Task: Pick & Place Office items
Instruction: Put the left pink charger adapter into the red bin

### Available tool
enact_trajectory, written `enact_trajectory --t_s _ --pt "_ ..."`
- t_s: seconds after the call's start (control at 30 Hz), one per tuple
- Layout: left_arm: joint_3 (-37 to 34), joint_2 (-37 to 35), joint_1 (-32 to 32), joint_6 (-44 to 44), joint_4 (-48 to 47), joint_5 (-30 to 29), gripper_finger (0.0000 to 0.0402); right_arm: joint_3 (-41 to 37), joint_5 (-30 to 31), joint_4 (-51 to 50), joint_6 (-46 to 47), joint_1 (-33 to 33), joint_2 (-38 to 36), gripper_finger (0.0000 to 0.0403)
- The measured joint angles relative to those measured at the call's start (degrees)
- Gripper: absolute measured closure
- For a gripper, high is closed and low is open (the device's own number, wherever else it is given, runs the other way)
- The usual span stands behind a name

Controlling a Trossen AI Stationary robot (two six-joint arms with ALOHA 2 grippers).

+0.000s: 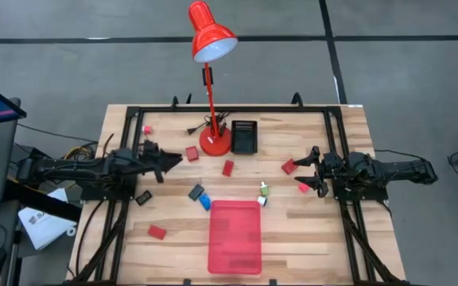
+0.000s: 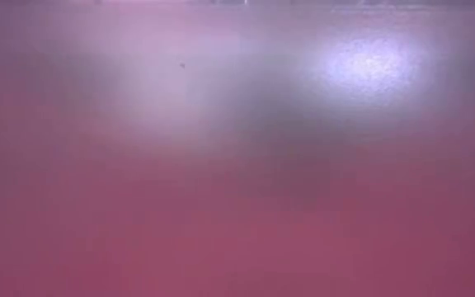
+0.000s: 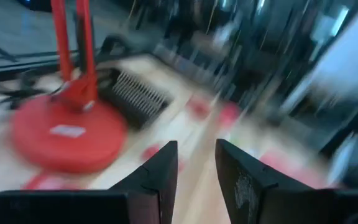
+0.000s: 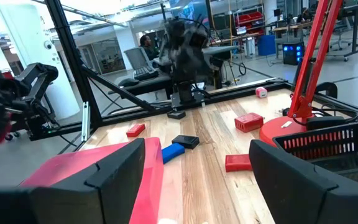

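My left tool is pinched narrow, empty, just beside a red block near the lamp base. Should open before dropping. Right tool gapes wide btwn two red blocks, holding nothing.

Red blocks: six, at and; the last two are small and pinkish.
Blue pieces: one.
Black pieces: two, and.
White-green pieces: one.
Red desk lamps: one.
Flat red trays: one.
Black mesh baskets: one.
Robot arms: two.
Wooden tables: one.
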Motion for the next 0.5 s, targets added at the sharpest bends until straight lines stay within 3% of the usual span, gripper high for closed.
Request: enact_trajectory --t_s 0.07,0.27,0.4,0.5 --pt "0.0 0.0 0.0 -7.9 5.9 2.0 0.0298 0.0 0.0 0.0 0.0 0.0 0.0 0.0121" --pt "0.0 0.5 0.0 -18.1 18.5 2.0 0.0298 0.0 0.0 0.0 0.0 0.0 0.0 0.0121" --pt "0.0 0.4 0.0 -17.9 25.9 2.5 0.0298 0.0 0.0 0.0 -0.3 0.0 0.0 0.0121" --pt "0.0 0.5 0.0 -14.6 27.3 2.4 0.0298 0.0 1.1 0.1 -9.8 -0.7 0.0 0.0121"
